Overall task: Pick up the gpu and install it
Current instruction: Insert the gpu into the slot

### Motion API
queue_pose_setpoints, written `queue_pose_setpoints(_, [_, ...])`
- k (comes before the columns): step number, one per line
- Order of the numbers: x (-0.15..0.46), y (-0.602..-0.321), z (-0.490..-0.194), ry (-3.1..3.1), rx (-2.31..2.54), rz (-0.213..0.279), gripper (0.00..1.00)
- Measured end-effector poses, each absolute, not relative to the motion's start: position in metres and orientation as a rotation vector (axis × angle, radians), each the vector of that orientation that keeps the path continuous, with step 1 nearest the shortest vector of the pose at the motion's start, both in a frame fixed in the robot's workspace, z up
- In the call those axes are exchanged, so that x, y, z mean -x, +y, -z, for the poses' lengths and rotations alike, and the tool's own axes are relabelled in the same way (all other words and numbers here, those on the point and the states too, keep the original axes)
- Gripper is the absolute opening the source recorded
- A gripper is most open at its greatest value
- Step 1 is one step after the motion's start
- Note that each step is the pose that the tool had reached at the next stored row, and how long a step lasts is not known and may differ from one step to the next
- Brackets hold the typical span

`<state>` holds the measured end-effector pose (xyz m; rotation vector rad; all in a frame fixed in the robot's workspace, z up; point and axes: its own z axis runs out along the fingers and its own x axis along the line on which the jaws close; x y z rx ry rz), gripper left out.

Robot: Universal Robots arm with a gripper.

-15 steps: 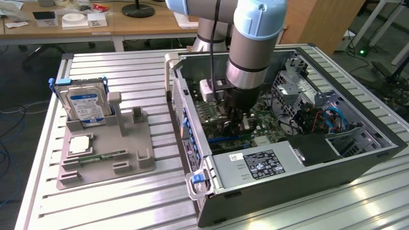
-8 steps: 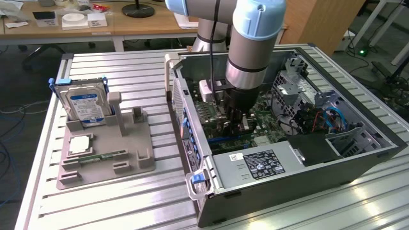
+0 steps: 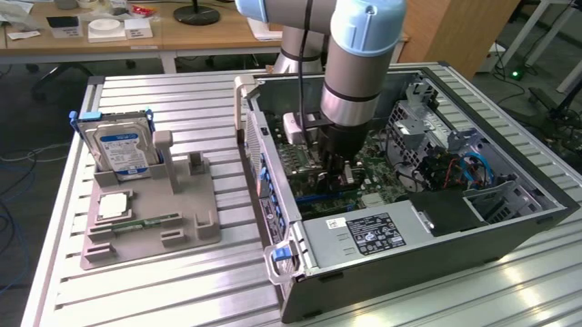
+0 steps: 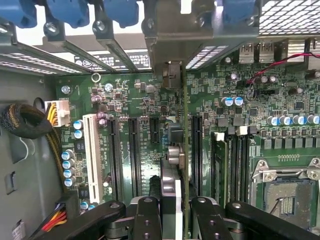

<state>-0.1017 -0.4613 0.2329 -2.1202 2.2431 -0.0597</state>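
Observation:
In the wrist view I see the gpu (image 4: 185,150) edge-on, a thin card running away from my gripper (image 4: 177,220) to its pale metal bracket (image 4: 180,40) at the case's rear wall. My gripper is shut on the card, one black finger (image 4: 147,217) on each side. The card stands upright just over the green motherboard (image 4: 135,100), in line with the long black expansion slots (image 4: 134,150). Whether its edge sits in a slot I cannot tell. In the exterior view my gripper (image 3: 341,167) is deep inside the open computer case (image 3: 272,170).
Blue slot latches (image 4: 75,12) line the rear wall. A white slot (image 4: 91,150) and a cable bundle (image 4: 25,122) lie beside the black slots, a CPU socket (image 4: 285,192) on the other side. Outside, a grey fixture (image 3: 182,194) holds a hard drive (image 3: 123,146), a chip (image 3: 114,204) and a memory stick (image 3: 141,223).

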Motion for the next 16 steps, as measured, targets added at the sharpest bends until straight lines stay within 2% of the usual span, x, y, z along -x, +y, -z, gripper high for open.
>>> queue_pose_setpoints(16, [0.1047,-0.4596,-0.2279,2.245,2.122,0.056,0.28])
